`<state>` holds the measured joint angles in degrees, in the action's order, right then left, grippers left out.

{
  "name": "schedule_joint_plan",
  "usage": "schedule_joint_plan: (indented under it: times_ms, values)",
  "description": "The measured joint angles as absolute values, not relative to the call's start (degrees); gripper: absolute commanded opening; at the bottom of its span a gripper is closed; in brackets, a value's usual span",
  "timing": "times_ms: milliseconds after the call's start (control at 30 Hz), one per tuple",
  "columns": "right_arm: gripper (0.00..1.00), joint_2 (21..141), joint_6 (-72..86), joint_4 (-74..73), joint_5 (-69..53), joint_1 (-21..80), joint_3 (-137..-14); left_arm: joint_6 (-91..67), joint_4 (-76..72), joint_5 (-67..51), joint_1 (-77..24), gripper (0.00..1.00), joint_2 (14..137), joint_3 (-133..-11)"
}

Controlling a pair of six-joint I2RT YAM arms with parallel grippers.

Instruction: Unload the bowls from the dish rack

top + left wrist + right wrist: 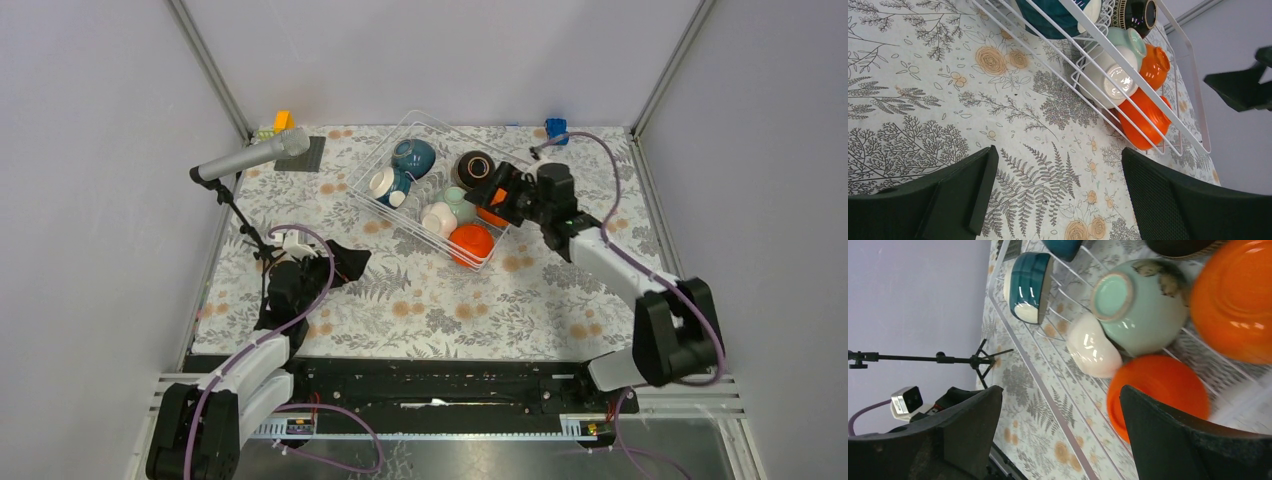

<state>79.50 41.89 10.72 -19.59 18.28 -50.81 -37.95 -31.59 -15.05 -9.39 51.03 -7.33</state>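
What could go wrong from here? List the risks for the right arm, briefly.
1. The orange bowl nearest the open right gripper shows only its glossy rounded outside, so the fingers may slip on it.
2. The mint green bowl and cream bowl crowd against it; lifting it could shift or tip them.
3. A finger might snag the wire dish rack and drag it.

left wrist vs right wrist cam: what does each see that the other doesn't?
Left wrist only: a close view of the left gripper, open, over tablecloth outside the dish rack.
Right wrist only: a close view of the right gripper, open, aimed into the rack, and the mic stand beyond it.
Both: the rack, white bowl, mint bowl, orange bowls.
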Motion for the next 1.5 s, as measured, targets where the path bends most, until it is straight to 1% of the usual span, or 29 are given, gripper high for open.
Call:
schedule_joint_plan:
  times_ms: [267,433,767,1100,1167,1333,1400,1500]
  values:
    - [0.9,98.96,45.6,16.43,-20.86,25.58,-64.49,-37.74,-31.92,-16.69,-9.39,0.99,50.92,-7.31]
    - [0.89,107.83,47.66,18.48,-21.12,28.18,-72.84,-37.65,-32.8,-17.65,-9.39,0.99,50.94,-6.98]
    - [0.88,119.66,50.46,19.09,-20.99,29.58,-84.4,-37.43,-33.12,-18.9,-9.39,0.99,50.7,-6.98]
    - [0.88,126.58,51.03,17.5,-20.08,32.38,-93.45,-37.3,-33.15,-19.11,-9.39,0.99,49.54,-6.96]
    - [0.85,127.74,51.57,16.97,-20.05,32.73,-94.83,-37.28,-33.1,-19.11,-9.39,0.99,49.54,-6.96]
    - [0.68,129.19,54.37,18.48,-20.84,32.91,-95.37,-37.1,-33.12,-19.11,-9.39,0.99,49.56,-6.96]
    - [0.67,129.19,55.46,20.84,-21.19,32.91,-94.41,-37.1,-33.12,-19.11,-9.39,0.99,49.56,-6.96]
    - [0.59,129.14,57.06,25.63,-21.78,32.91,-91.88,-37.1,-33.1,-19.11,-9.39,0.99,49.56,-6.96]
